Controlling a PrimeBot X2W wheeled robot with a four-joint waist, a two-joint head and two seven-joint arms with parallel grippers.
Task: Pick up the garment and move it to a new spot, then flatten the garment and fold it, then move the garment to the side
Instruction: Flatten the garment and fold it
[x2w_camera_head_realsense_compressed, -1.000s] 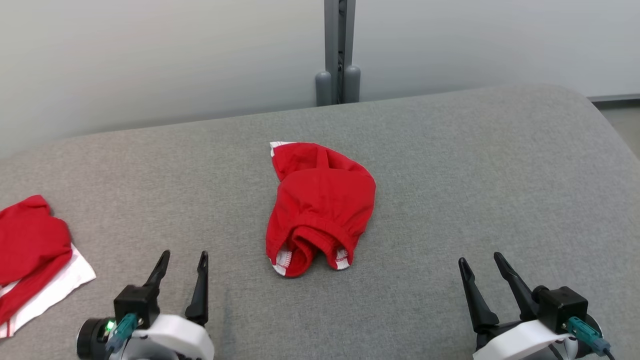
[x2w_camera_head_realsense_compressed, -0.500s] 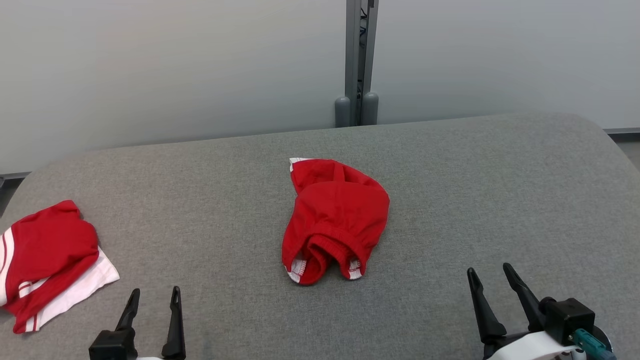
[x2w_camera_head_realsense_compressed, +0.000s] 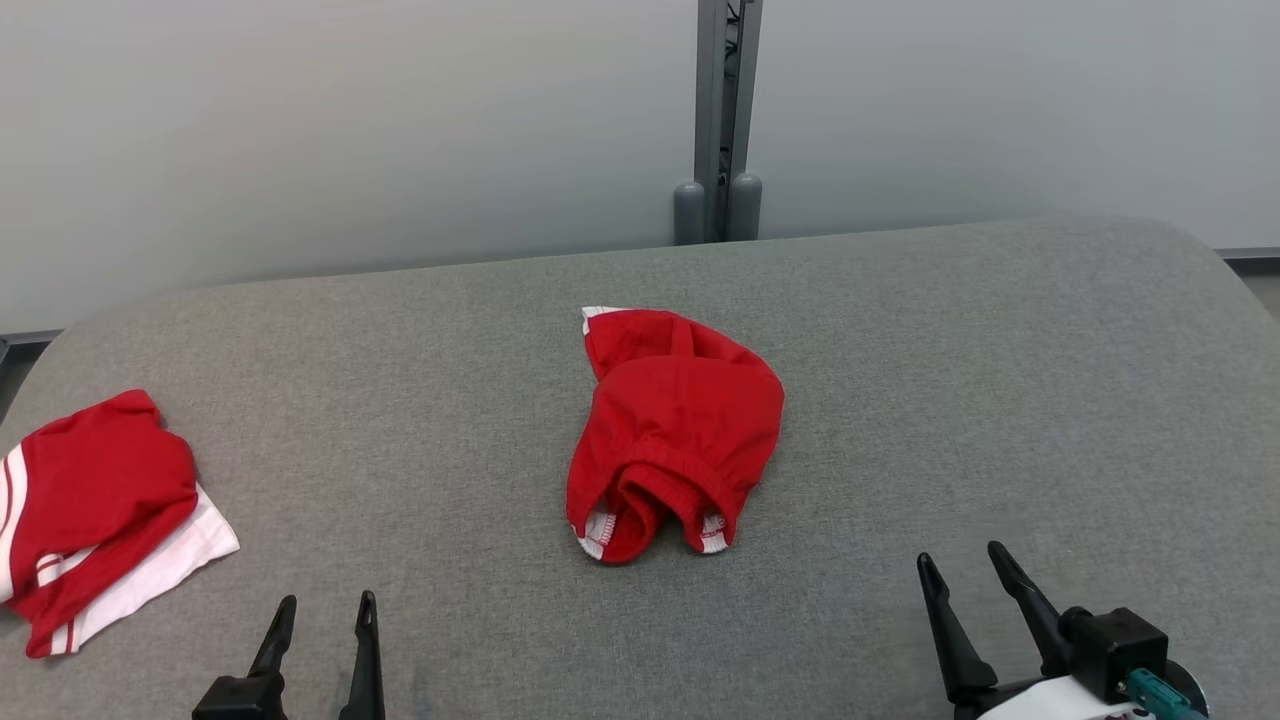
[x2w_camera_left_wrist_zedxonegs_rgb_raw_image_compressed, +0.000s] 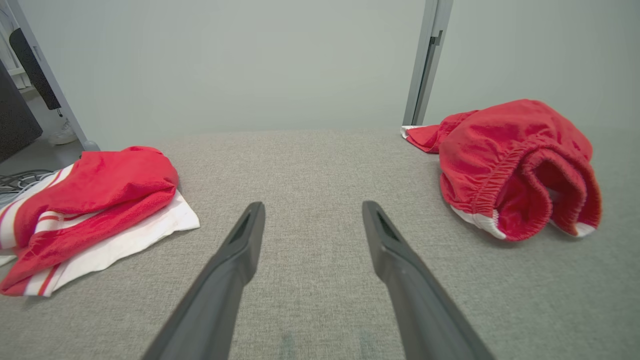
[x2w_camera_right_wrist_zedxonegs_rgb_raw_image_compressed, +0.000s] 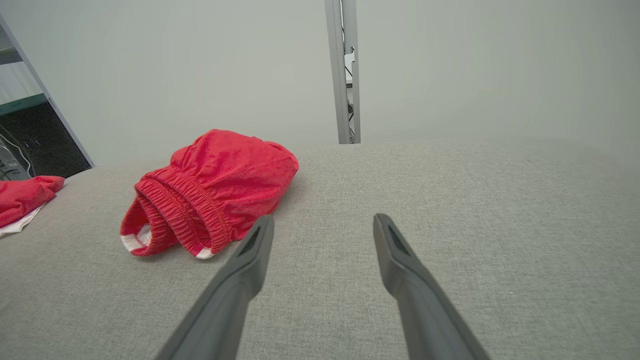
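A crumpled red garment (x2w_camera_head_realsense_compressed: 675, 430) with an elastic waistband and white trim lies bunched in the middle of the grey padded table (x2w_camera_head_realsense_compressed: 1000, 380). It appears at the right of the left wrist view (x2w_camera_left_wrist_zedxonegs_rgb_raw_image_compressed: 515, 160) and at the left of the right wrist view (x2w_camera_right_wrist_zedxonegs_rgb_raw_image_compressed: 215, 190). My left gripper (x2w_camera_head_realsense_compressed: 325, 612) stands open at the lower left, well short of the garment, nothing between its fingers (x2w_camera_left_wrist_zedxonegs_rgb_raw_image_compressed: 240, 250). My right gripper (x2w_camera_head_realsense_compressed: 960, 565) is open at the lower right, apart from the cloth, its fingers (x2w_camera_right_wrist_zedxonegs_rgb_raw_image_compressed: 400, 255) empty.
A second red and white folded garment (x2w_camera_head_realsense_compressed: 95, 510) lies at the table's left edge (x2w_camera_left_wrist_zedxonegs_rgb_raw_image_compressed: 85, 200). A grey post (x2w_camera_head_realsense_compressed: 722, 120) stands behind the table against a pale wall. The table's right end is rounded.
The head view has shifted, so the whole scene sits further right and lower. Both grippers show lower in the picture, the left one mostly out of frame. The garment lies as before.
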